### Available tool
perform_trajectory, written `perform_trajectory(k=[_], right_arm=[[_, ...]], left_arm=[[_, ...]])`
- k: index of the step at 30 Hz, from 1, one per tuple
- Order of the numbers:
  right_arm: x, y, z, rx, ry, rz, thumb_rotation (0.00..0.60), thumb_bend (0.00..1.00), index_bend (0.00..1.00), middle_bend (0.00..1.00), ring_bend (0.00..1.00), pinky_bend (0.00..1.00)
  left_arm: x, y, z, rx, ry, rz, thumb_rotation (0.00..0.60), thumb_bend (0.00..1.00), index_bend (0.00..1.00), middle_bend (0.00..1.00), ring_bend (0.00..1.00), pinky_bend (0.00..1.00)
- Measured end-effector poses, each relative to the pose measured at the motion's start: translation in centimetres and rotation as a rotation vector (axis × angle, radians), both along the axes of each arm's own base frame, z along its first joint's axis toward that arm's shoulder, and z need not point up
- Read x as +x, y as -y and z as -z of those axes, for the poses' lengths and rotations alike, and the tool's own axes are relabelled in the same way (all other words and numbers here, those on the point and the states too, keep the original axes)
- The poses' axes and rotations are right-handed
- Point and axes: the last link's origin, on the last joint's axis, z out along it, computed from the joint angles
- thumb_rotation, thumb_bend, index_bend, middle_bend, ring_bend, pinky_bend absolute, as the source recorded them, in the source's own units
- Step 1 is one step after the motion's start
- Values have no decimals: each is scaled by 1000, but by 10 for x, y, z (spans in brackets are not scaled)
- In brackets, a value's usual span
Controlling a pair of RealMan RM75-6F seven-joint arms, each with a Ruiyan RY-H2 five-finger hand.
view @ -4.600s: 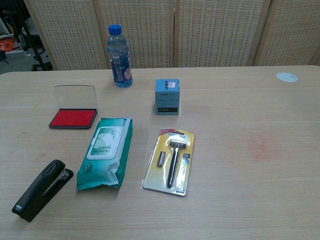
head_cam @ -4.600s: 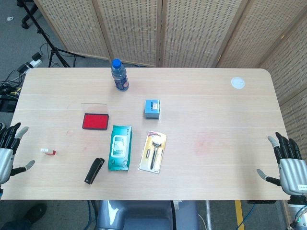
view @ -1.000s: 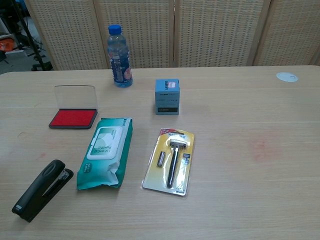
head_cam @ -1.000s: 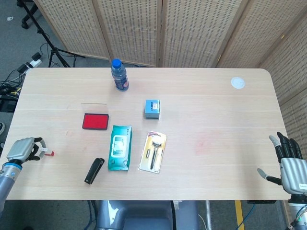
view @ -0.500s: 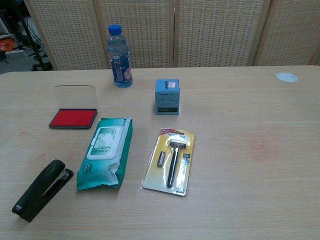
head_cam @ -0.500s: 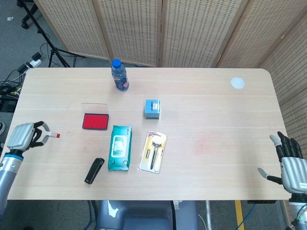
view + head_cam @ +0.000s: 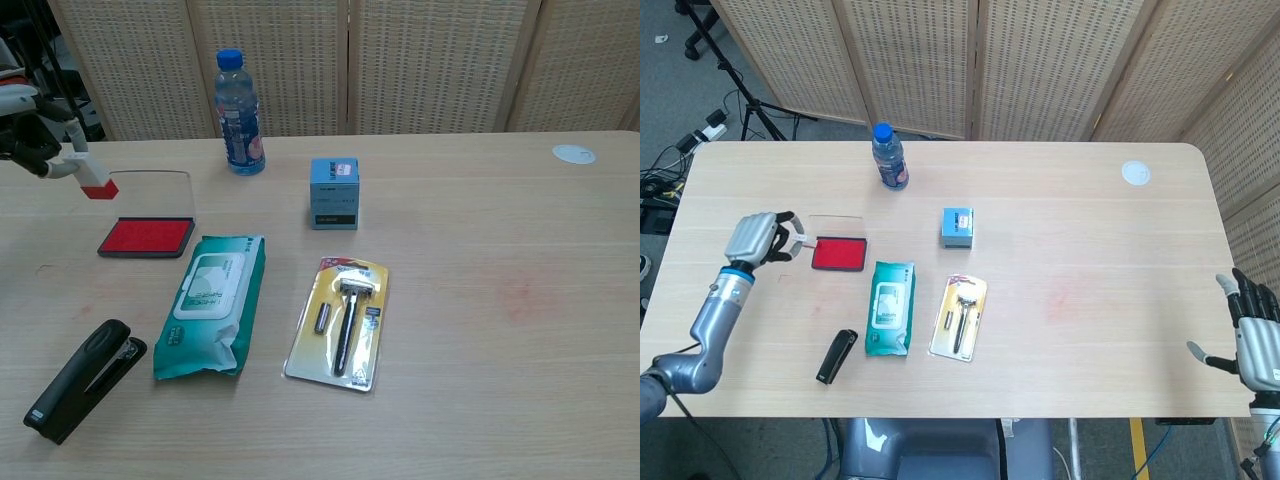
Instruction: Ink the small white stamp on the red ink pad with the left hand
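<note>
Item: small white stamp (image 7: 88,178), pinched in our left robot hand (image 7: 757,238), held above the desk (image 7: 1090,250) at nine o'clock of the red ink pad (image 7: 146,236). Step: carry to pad. Next, we judged: shift over, press down. Right robot hand (image 7: 1258,338) released, idle.

My left hand (image 7: 758,238) had a pale silver-grey back plate and dark, nearly black fingers (image 7: 783,218). A bright blue band ringed its wrist, and behind that my forearm (image 7: 710,322) was a smooth, rounded grey tube with a bluish sheen. My right hand (image 7: 1258,343) carried the same light grey shell on its back, with black fingers capped in grey at the tips (image 7: 1224,281). In the chest view, my left hand (image 7: 27,130) looked white with black segments.
</note>
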Motion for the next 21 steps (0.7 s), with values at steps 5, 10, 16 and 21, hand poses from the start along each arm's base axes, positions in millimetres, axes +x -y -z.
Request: perform_trajectory(k=[5, 10, 16, 21], right_arm=[[-8, 6, 1, 6, -3, 37, 600, 104, 0, 0, 0, 0], [-16, 11, 1, 7, -7, 66, 600, 104, 0, 0, 0, 0], [-18, 13, -1, 2, -2, 74, 600, 103, 0, 0, 0, 0], [-20, 13, -1, 5, 3, 80, 600, 105, 0, 0, 0, 0]], left_arm=[[9, -21, 22, -40, -26, -37, 600, 438, 596, 973, 1000, 956], [16, -34, 42, -60, -58, -51, 600, 439, 596, 973, 1000, 956], [19, -33, 55, -70, -64, -49, 600, 439, 597, 973, 1000, 956], [18, -26, 57, -64, -75, -18, 600, 439, 597, 973, 1000, 956]])
